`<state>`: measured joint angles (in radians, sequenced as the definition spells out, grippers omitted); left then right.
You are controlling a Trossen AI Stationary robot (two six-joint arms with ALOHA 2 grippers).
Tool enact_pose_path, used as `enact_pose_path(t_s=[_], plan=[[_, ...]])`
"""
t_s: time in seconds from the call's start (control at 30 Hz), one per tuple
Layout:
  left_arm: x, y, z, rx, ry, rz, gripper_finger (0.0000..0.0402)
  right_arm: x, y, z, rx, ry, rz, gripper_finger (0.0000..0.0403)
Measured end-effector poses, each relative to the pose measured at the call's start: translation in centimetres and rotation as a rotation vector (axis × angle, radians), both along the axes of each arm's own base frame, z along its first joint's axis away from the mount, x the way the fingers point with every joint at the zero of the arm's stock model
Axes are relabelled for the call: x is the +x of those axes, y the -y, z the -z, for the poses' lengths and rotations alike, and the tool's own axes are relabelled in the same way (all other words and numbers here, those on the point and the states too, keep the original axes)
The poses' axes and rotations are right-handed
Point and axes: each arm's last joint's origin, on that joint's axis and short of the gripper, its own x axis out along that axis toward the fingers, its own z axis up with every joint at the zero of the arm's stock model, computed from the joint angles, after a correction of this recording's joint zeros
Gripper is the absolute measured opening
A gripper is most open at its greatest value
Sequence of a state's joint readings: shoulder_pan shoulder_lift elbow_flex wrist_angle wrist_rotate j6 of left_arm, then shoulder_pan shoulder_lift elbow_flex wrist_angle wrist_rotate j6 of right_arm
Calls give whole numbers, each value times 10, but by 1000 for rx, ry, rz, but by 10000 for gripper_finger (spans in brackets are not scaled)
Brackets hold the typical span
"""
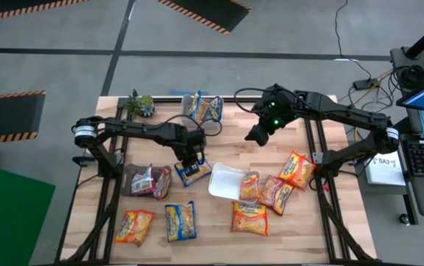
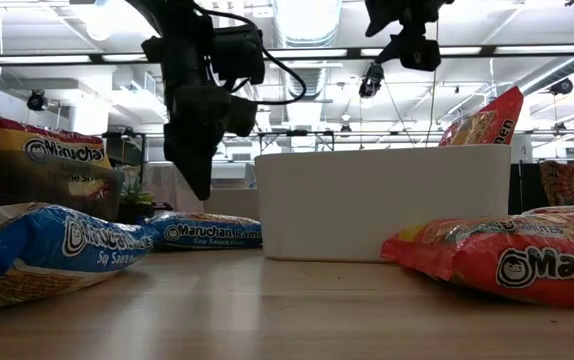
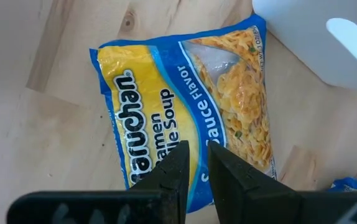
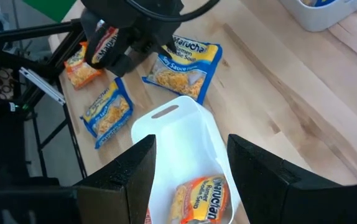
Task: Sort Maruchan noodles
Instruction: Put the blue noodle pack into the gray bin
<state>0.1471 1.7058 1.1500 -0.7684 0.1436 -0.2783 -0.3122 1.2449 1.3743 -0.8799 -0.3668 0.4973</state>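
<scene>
you're looking at a sort that's partly done, imo nearly half.

counter (image 1: 219, 125): wooden, w/ packets spread over most of it.

trays: the white tray (image 1: 225, 182) at centre holds one orange packet (image 1: 250, 186), tilted against its wall. far side, a clear tray (image 1: 201, 108) holds blue-and-yellow packets; can't tell how many. left of centre a dark tray (image 1: 134, 179) has red packets (image 1: 153, 181) on it. so each colour seems to have a home w/ at least one packet in.

left arm: its gripper (image 1: 189, 160) hangs right over a blue packet (image 1: 191, 171) lying flat just left of the white tray. in the left wrist view the fingers stand nearly together, a thin gap, above the packet (image 3: 188, 112), not holding it. i'd guess that packet goes next, to the far clear tray.

right arm: its gripper (image 1: 259, 133) is raised over the counter's far centre, well apart from any packet. fingers partly open, nothing between them; the wrist view looks down on the white tray (image 4: 185, 134).

loose packets left: a 2nd blue packet (image 1: 180, 221) and an orange one (image 1: 134, 225) at near left, another orange one (image 1: 250, 218) near centre, a red one (image 1: 277, 193) just right of the white tray, and an orange one (image 1: 297, 170) further right. w/ the one under the left gripper that's approx six to go, as far as you can see.
</scene>
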Motion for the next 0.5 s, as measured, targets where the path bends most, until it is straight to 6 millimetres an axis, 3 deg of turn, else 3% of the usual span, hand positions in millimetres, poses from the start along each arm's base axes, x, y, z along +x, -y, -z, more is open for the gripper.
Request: enact_pose_path(t_s=[0.5], plan=[[1, 0, 0, 2, 8, 0, 39, 0, 0, 1, -11, 0, -8, 187]])
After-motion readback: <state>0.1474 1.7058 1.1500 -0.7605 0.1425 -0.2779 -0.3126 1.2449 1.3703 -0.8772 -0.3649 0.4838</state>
